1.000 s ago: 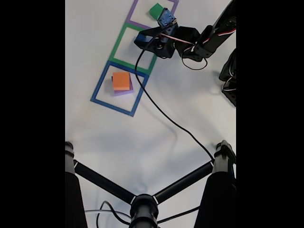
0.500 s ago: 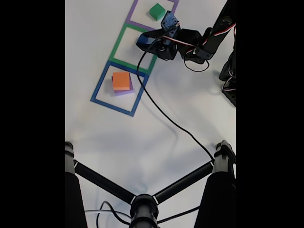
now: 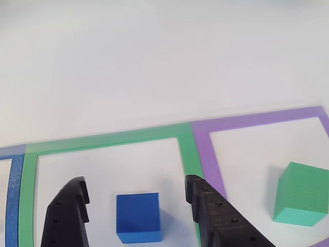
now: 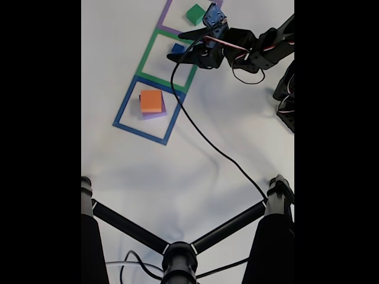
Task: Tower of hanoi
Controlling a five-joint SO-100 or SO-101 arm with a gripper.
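Fixed view looks down on a white surface [image 4: 195, 177] carrying three tape squares in a row: blue outline [image 4: 127, 103], green outline [image 4: 148, 50] and purple outline [image 4: 172, 15]. An orange block [image 4: 151, 100] sits on a purple slab [image 4: 155, 115] inside the blue outline. The green block [image 4: 195, 13] lies in the purple outline. The blue cube [image 3: 138, 217] rests on the surface inside the green outline, between the spread fingers of the hand [image 3: 136, 193], which is released and touches nothing. A black cable [image 4: 207, 142] trails across the surface toward black tripod legs [image 4: 177, 248].
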